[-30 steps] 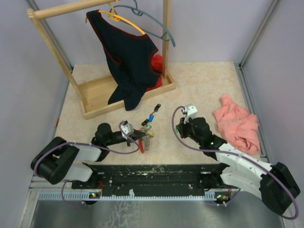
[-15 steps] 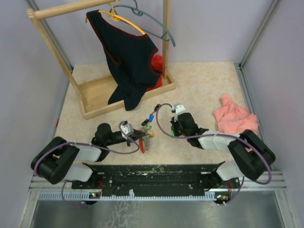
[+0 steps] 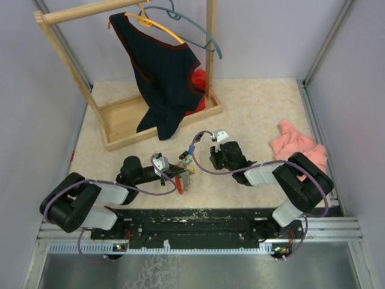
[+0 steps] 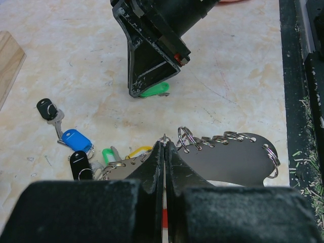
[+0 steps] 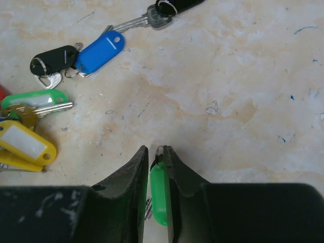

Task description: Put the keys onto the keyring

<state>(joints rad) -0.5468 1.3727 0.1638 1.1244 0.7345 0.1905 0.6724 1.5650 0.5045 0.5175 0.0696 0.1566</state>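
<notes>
My left gripper (image 4: 165, 143) is shut on the edge of the keyring (image 4: 228, 159), a grey metal plate with small split rings along its rim, held low over the table. A red part shows between the fingers. It also shows in the top view (image 3: 175, 173). My right gripper (image 5: 154, 151) is opening around a green-headed key (image 5: 159, 195), its tips down at the table. In the left wrist view that gripper (image 4: 152, 55) stands just beyond the keyring, the green key (image 4: 154, 91) under it. Loose keys lie to its left: blue (image 5: 101, 50), black (image 5: 53, 59), green (image 5: 33, 98), yellow (image 5: 25, 144).
A wooden clothes rack (image 3: 156, 114) with a dark shirt (image 3: 162, 72) and hangers stands at the back left, a red cloth (image 3: 198, 81) in its base. A pink cloth (image 3: 298, 147) lies at the right. Another black-headed key (image 5: 172, 5) lies farther out.
My right arm has swung left across the table, bringing its gripper close to the loose keys and the keyring. The left arm has not moved.
</notes>
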